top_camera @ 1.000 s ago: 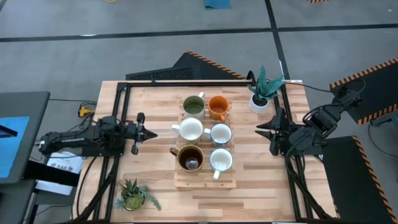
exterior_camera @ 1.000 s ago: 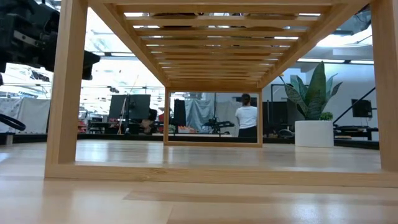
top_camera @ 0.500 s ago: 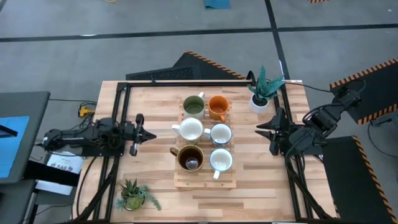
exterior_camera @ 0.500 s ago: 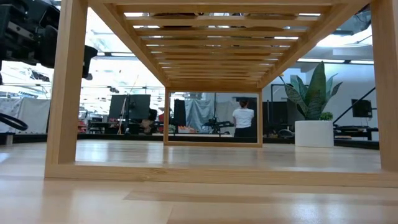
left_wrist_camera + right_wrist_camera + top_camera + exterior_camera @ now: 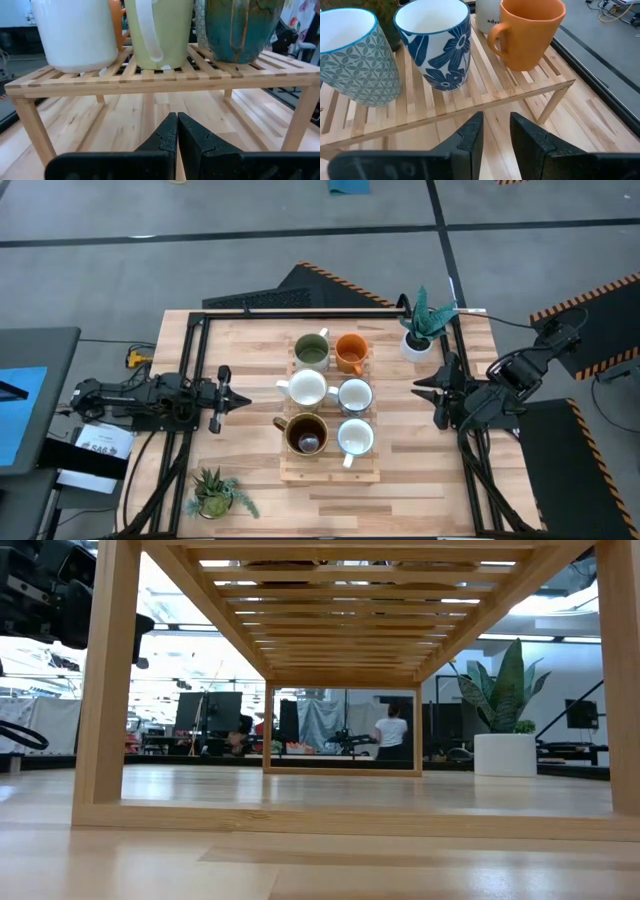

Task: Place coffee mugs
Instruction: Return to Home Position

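Observation:
Six mugs stand on a slatted wooden rack (image 5: 300, 472) at mid-table: olive-green (image 5: 311, 351), orange (image 5: 350, 352), white (image 5: 306, 389), pale patterned (image 5: 355, 395), dark brown (image 5: 306, 434), white (image 5: 355, 437). My left gripper (image 5: 238, 397) hangs left of the rack, shut and empty; its wrist view (image 5: 177, 135) looks level at the white mug (image 5: 75, 32) and the pale green mug (image 5: 159, 30). My right gripper (image 5: 424, 392) waits right of the rack, narrowly open (image 5: 495, 135), facing the blue-flowered mug (image 5: 440, 42) and the orange mug (image 5: 532, 30).
A white pot with a teal plant (image 5: 418, 340) stands at the far right corner, and a small spiky plant (image 5: 213, 493) at the near left. A black frame (image 5: 200, 360) runs along the table's edges. In the low view, the rack's legs (image 5: 100, 690) stand close ahead.
My left arm has shifted a little toward the table's near edge, gripper still shut. The mugs and my right arm have kept still.

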Robot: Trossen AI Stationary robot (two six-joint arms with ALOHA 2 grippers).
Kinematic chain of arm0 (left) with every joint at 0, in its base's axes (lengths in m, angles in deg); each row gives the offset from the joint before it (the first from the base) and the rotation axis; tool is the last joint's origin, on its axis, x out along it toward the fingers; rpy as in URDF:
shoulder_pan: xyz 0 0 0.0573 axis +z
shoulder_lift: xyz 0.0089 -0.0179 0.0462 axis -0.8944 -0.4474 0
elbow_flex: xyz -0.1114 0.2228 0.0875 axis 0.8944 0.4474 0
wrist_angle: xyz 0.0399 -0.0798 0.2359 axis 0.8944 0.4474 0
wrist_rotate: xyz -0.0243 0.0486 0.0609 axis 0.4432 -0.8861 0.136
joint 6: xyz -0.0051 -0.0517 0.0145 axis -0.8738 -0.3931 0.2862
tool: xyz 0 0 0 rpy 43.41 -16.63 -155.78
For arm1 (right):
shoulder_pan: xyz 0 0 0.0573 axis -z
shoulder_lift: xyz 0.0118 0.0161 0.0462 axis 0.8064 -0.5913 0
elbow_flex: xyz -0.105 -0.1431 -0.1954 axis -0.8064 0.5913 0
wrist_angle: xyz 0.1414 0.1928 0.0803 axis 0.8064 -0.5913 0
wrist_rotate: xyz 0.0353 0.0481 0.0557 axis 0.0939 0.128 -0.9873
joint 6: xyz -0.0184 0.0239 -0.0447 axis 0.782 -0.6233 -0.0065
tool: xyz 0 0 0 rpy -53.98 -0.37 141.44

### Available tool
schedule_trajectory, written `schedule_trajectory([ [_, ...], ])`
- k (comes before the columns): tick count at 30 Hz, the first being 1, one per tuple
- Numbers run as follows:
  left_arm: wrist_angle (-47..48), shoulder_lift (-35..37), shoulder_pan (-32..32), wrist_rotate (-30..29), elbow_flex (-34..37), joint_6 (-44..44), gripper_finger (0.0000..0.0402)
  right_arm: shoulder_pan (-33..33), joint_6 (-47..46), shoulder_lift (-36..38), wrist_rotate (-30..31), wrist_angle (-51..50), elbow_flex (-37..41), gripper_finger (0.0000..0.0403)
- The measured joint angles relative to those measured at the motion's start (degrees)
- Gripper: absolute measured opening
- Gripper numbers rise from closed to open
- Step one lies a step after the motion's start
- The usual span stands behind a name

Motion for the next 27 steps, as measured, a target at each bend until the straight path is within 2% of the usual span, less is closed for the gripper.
schedule_trajectory([
  [5, -0.11, 0.0, 0.02, -1.64, 0.0, -0.67, 0.0, -0.38, -0.5, 0.04, -1.51, -2.01, 0.0, 0.0109],
  [10, -0.2, 0.0, 0.04, -5.77, 0.02, -2.76, 0.0, -3.84, -3.6, 1.33, 0.28, -2.72, 3.36, 0.0034],
  [12, -0.18, 0.0, 0.04, -6.34, 0.02, -4.02, 0.0, -5.67, -4.89, 3.49, 0.77, 0.17, 7.38, 0.0016],
  [17, -0.24, 0.0, 0.04, -6.34, 0.04, -5.12, 0.0, -7.36, -0.29, 11.86, 1.42, 15.73, 19.88, 0.0022],
  [20, -0.09, 0.0, 0.04, -6.36, 0.04, -5.14, 0.0, -3.87, 6.77, 15.66, -1.61, 25.6, 25.68, 0.0016],
  [27, -0.07, 0.0, 0.04, -6.38, 0.04, -5.14, 0.0, 9.72, 22.57, 23.88, -16.27, 43.57, 35.02, 0.0016],
])
